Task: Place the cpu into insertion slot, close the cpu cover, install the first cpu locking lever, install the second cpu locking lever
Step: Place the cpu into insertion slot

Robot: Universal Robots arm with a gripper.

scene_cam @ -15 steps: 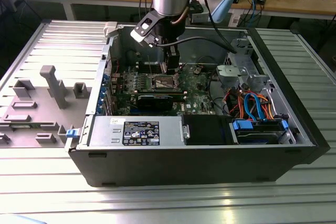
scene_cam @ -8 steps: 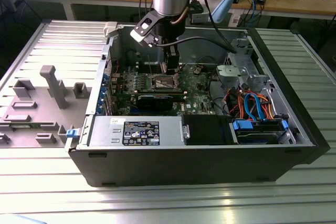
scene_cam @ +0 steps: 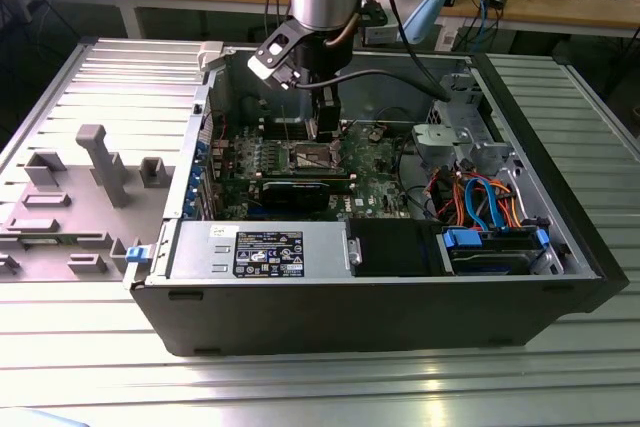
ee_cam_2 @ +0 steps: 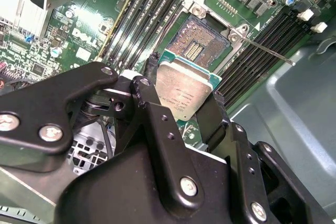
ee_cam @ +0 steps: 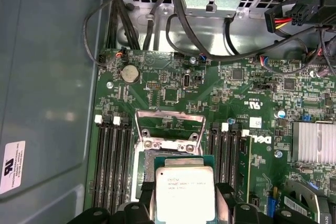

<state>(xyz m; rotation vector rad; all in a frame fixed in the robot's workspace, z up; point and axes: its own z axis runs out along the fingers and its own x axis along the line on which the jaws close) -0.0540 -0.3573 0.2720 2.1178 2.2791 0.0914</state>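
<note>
The claw [ee_cam_2: 182,96] clamps the cpu [ee_cam: 185,192] by two edges over the uncovered insertion slot [ee_cam_2: 202,38]

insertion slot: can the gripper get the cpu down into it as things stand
Probably yes. The gripper is shut on the cpu and hangs close over the slot. The cover stands open, and nothing lies between the cpu and the bare slot.

In the first wrist view the cpu [ee_cam: 185,192] covers most of the insertion slot [ee_cam: 157,153], and the picture's edge crops the cpu's near side. In the second wrist view the black linkage of the tool [ee_cam_2: 184,82] hides one cpu corner.
</note>
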